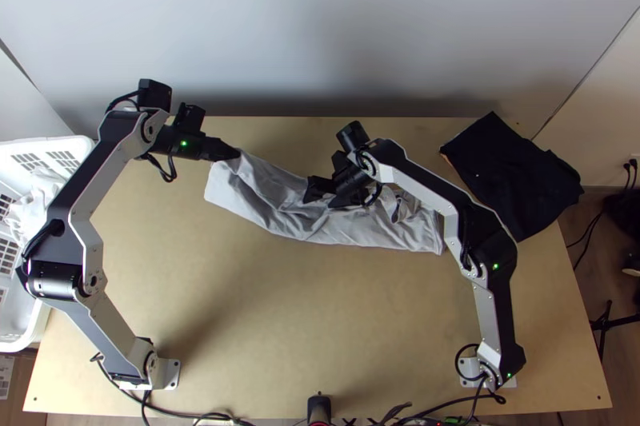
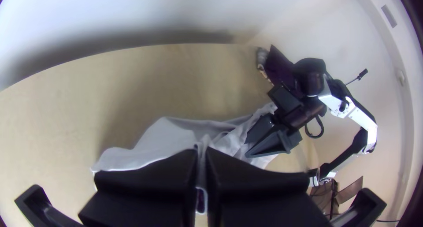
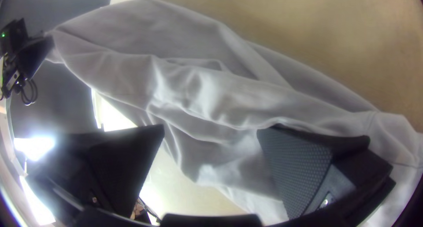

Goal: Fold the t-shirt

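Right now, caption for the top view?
Left tool grips shirt by its left end; right tool open at its middle.

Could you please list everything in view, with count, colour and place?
T-shirt: one, light grey, bunched lengthwise across the middle of the table
Dark cloth: one, near black, lying at the table's far right
Table: one, light wood, under both cloths
Basket: one, white, at the table's left side
Cloth in the basket: count unclear, white
Wall: pale grey, behind the table's far edge
Cables: several, mostly black, along the near edge
Left arm, right arm: two, silver and black, based at the near corners
Left gripper: one, black, shut on the shirt's left end
Right gripper: one, black, open at the shirt's middle
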Robot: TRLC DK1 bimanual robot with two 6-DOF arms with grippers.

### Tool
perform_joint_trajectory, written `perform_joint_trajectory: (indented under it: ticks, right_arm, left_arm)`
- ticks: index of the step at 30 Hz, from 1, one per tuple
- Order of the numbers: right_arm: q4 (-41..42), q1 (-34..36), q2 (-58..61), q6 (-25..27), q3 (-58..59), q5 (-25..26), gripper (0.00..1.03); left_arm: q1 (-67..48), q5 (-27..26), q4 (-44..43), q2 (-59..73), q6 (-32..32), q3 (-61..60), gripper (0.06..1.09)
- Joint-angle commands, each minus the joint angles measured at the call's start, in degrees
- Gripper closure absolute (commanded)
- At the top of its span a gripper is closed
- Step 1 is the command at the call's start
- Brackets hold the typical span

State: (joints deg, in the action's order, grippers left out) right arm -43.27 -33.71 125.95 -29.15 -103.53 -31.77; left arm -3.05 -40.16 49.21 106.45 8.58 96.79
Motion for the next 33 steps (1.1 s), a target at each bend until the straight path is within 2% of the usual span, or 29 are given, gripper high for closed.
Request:
perform_joint_trajectory:
  ticks: [1,11,23,24,25,26,27,33]
  right_arm:
    - [0.02,0.32,-0.53,-0.03,0.69,-0.05,0.05]
    - [0.20,0.14,-0.79,0.41,1.48,-0.14,0.05]
    - [0.29,-0.04,-0.88,0.49,1.48,-0.14,0.05]
    - [0.29,0.05,-0.88,0.49,1.57,-0.14,0.05]
    - [0.29,0.05,-0.97,0.49,1.66,-0.14,0.05]
    - [0.29,0.05,-1.06,0.49,1.66,-0.14,0.05]
    - [0.29,-0.04,-1.15,0.49,1.75,-0.14,0.05]
    - [0.46,-0.48,-1.41,0.85,2.54,-0.14,0.05]
  left_arm:
    - [1.73,2.19,0.01,1.48,1.44,-0.20,1.05]
    - [8.59,4.92,-1.57,13.34,3.90,-0.99,1.05]
    - [6.48,8.96,-2.80,21.43,5.75,-1.61,1.05]
    - [6.21,9.58,-2.80,21.43,5.84,-1.61,0.88]
    - [6.21,9.93,-2.80,21.16,5.84,-1.61,0.56]
    - [6.21,9.84,-2.54,20.64,6.01,-1.61,0.14]
    - [6.30,9.75,-2.19,19.67,6.45,-1.70,0.10]
    - [7.36,9.49,1.24,12.20,6.80,-1.78,0.10]
